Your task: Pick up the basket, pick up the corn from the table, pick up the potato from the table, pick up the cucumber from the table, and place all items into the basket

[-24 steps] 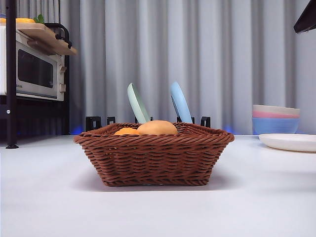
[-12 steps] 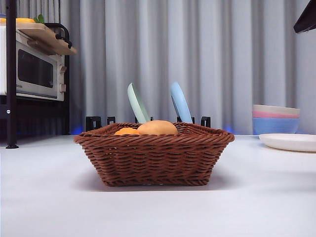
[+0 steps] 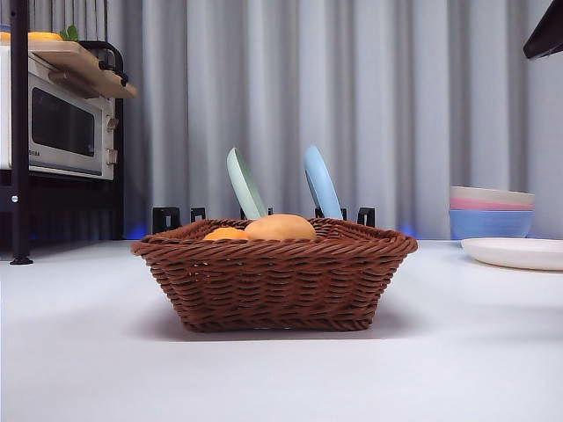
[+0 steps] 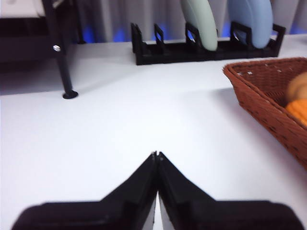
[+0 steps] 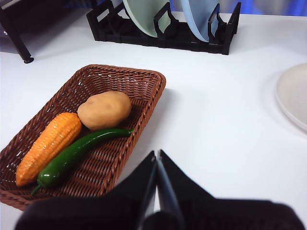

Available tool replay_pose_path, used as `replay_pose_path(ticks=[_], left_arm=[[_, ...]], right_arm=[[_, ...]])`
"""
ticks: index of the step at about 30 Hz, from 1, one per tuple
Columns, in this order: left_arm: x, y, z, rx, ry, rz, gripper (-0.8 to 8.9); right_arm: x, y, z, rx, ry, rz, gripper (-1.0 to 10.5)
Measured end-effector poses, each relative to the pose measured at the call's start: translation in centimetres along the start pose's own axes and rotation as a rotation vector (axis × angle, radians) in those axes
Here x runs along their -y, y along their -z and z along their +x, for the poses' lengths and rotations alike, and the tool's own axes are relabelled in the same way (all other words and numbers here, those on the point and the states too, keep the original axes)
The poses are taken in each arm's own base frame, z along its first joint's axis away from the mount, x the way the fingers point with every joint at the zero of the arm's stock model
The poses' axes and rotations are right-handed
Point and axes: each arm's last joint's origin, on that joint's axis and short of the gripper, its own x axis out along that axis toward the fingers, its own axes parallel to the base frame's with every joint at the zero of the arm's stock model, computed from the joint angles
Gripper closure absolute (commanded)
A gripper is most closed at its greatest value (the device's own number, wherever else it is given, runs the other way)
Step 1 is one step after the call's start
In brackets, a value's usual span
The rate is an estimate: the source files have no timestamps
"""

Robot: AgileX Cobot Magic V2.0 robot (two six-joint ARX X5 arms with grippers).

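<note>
The reddish-brown wicker basket (image 3: 274, 272) stands on the white table (image 3: 281, 378) at the middle of the front view. Inside it lie the orange corn (image 5: 49, 146), the tan potato (image 5: 104, 109) and the slim dark green cucumber (image 5: 79, 154), side by side in the right wrist view. The front view shows only the tops of the potato (image 3: 280, 228) and the corn (image 3: 225, 234) above the rim. My right gripper (image 5: 157, 158) is shut and empty, above the table beside the basket (image 5: 148, 96). My left gripper (image 4: 157, 157) is shut over bare table, away from the basket's corner (image 4: 259, 91).
A black plate rack (image 3: 264, 214) with a pale green plate (image 3: 245, 184) and a blue plate (image 3: 321, 183) stands behind the basket. A microwave (image 3: 60, 123) on a black stand is at the far left. Stacked bowls (image 3: 491, 212) and a white plate (image 3: 515, 253) sit at the right.
</note>
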Motion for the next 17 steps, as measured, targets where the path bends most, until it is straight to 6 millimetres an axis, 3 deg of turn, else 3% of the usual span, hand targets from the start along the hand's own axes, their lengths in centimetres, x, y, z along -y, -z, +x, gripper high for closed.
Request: replay_pose_path(ticks=[17], left_arm=[[-0.2, 0.55, 0.22, -0.004, -0.021, -0.005, 8.17]], right_arm=[[0.0, 0.0, 0.0, 0.0, 0.0, 0.0, 9.5]])
